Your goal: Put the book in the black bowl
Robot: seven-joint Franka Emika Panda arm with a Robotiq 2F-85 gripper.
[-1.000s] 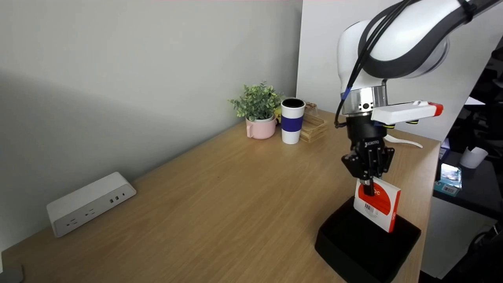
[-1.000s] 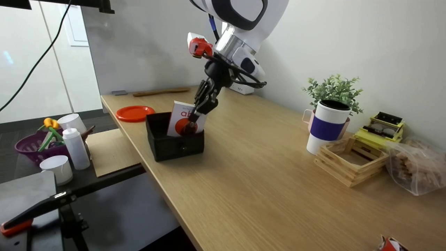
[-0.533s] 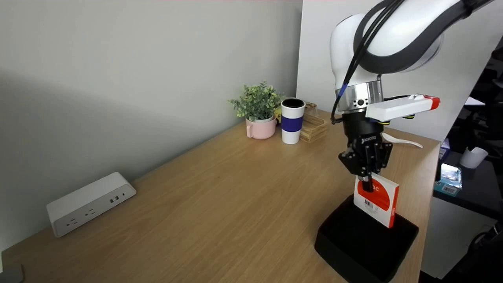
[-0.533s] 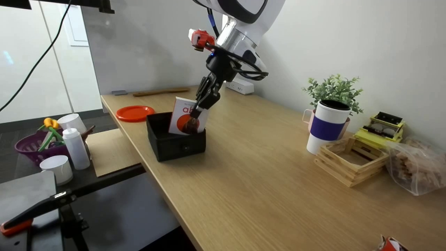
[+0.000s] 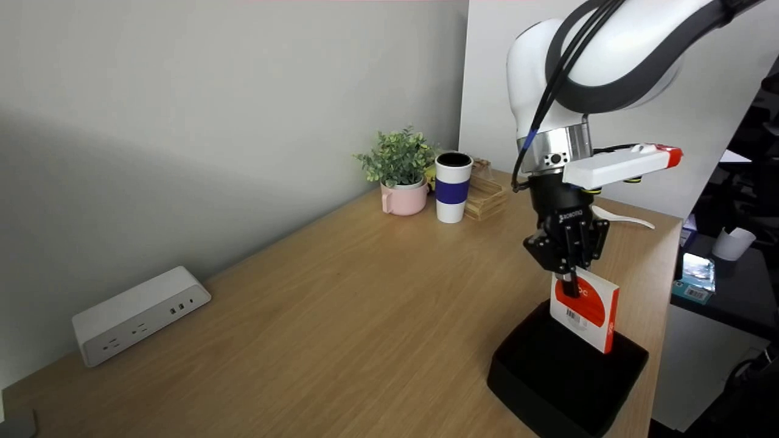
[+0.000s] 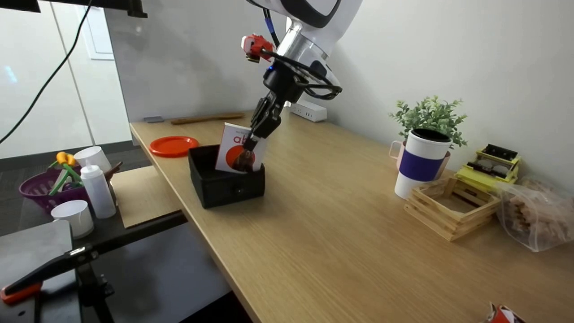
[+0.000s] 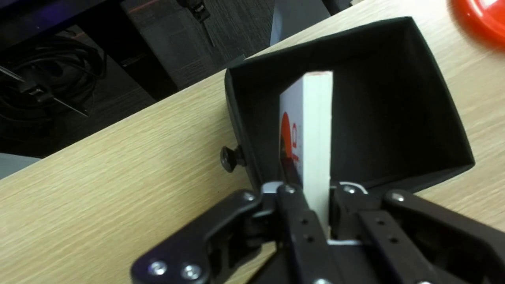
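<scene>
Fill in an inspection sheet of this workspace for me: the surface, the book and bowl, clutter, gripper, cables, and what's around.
Surface: wooden desk; spills, nothing seen.
Job's things: book, roughly upright, over the square black bowl; the book's lower edge dips inside.
Clutter: red plate near the bowl, not touching; farther off, cup, plant, crate, bag and power strip.
Grippers: one gripper, shut on the book.
Cables: black cords run along the arm; more lie past the desk's edge.
Surroundings: grey wall beside the desk; purple basket and white bottle lower down; people, nothing seen.
</scene>
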